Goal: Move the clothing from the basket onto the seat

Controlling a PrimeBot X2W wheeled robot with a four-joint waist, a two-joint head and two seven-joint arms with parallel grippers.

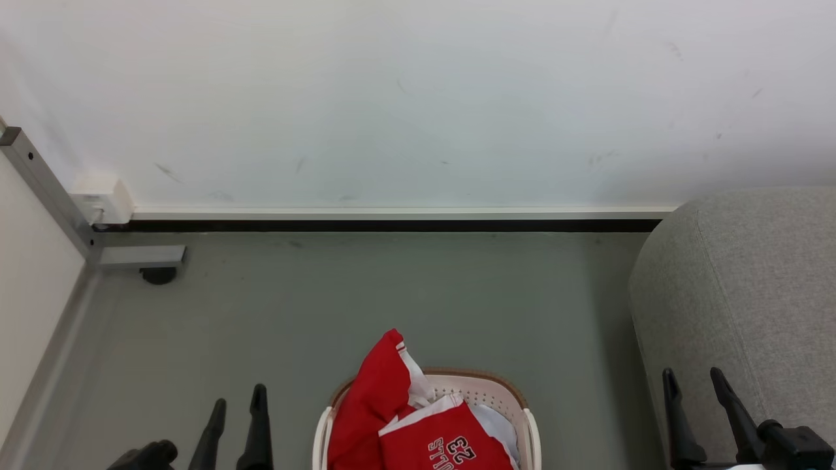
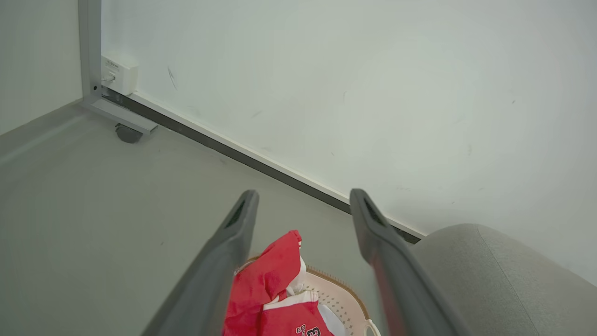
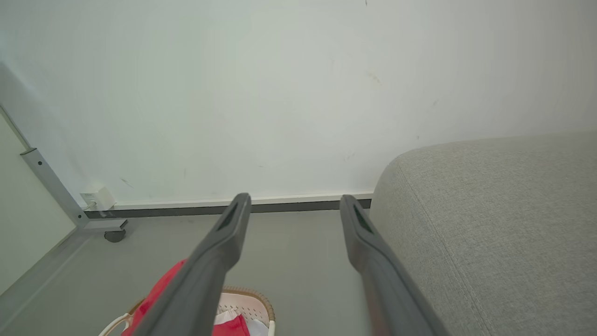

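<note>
left end effector (image 1: 239, 394) and right end effector (image 1: 692, 372) spread wide, empty; clothing (image 1: 372, 405) fills basket (image 1: 486, 390).

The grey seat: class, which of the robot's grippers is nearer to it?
Right. The right gripper hangs just beside the seat, at its rounded side. The left gripper is on the far side of the laundry basket, over the floor.

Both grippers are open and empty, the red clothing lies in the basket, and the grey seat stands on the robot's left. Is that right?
No: the grey seat stands on the robot's right, as the head view shows. The rest holds: the left gripper and right gripper are open and empty, and the red clothing lies in the basket.
</note>
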